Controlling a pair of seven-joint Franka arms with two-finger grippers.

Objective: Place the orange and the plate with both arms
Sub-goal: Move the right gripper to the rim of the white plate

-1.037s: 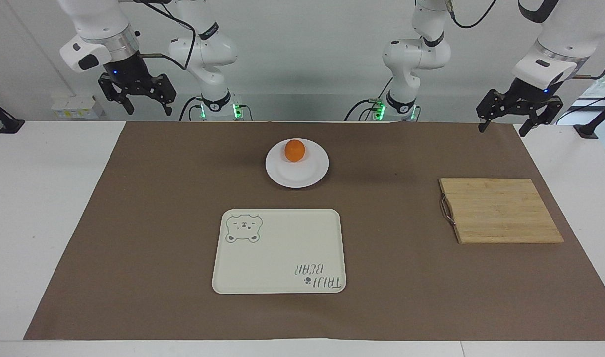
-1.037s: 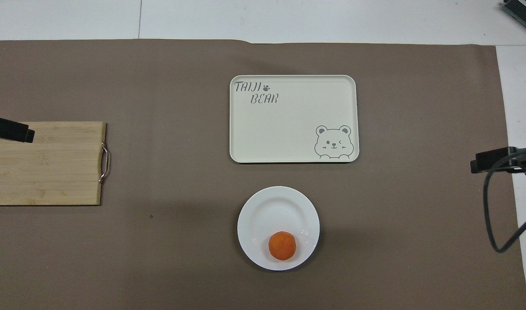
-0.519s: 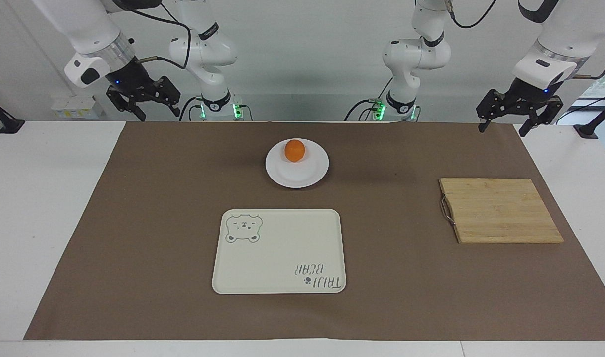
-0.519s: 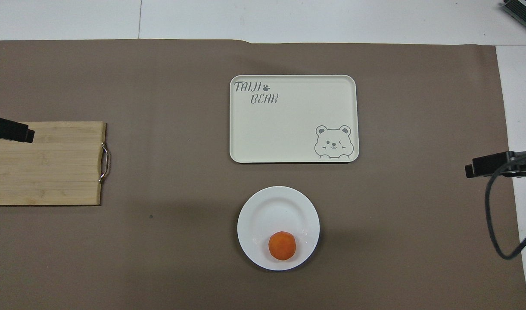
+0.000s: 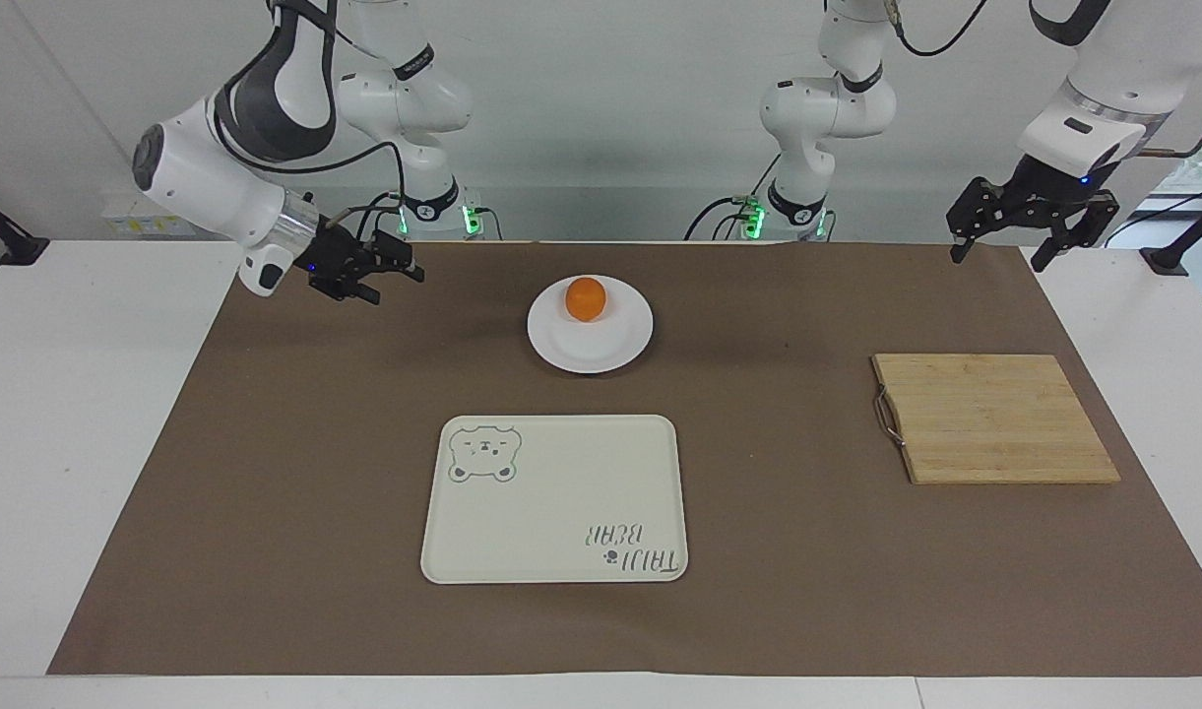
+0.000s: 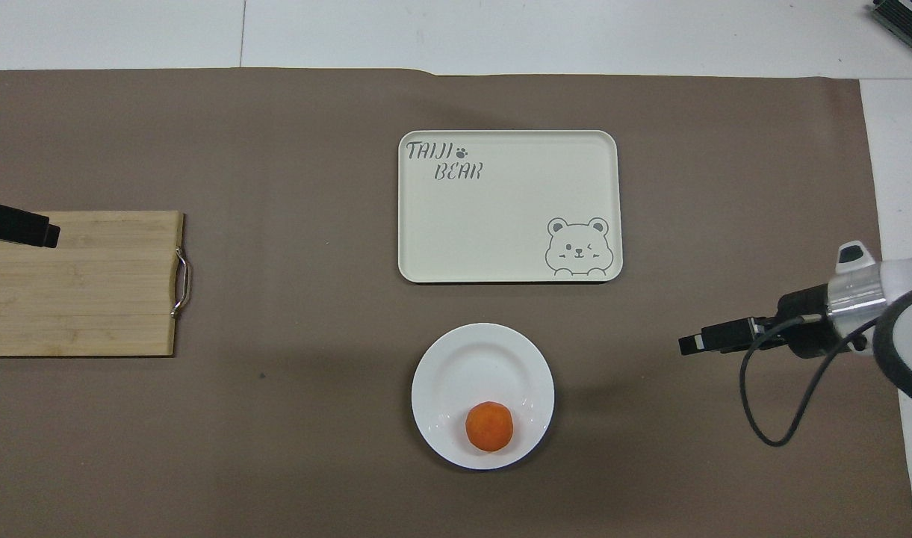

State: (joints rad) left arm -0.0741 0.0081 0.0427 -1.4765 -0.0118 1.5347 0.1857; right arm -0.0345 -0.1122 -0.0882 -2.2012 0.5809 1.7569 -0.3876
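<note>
The orange (image 5: 586,298) sits on the white plate (image 5: 601,350), on the part nearer to the robots; both also show in the overhead view, the orange (image 6: 489,426) on the plate (image 6: 478,359). My right gripper (image 5: 394,279) is open and empty, raised over the brown mat beside the plate toward the right arm's end, tilted toward the plate; it also shows in the overhead view (image 6: 691,344). My left gripper (image 5: 997,258) is open and empty, waiting raised over the mat's corner at the left arm's end.
A cream tray with a bear drawing (image 5: 561,512) lies farther from the robots than the plate. A wooden cutting board with a metal handle (image 5: 994,418) lies toward the left arm's end. A brown mat (image 5: 266,492) covers the white table.
My right arm has swung down and in toward the plate, tilting its gripper toward it. The left arm, the plate and the orange have not moved.
</note>
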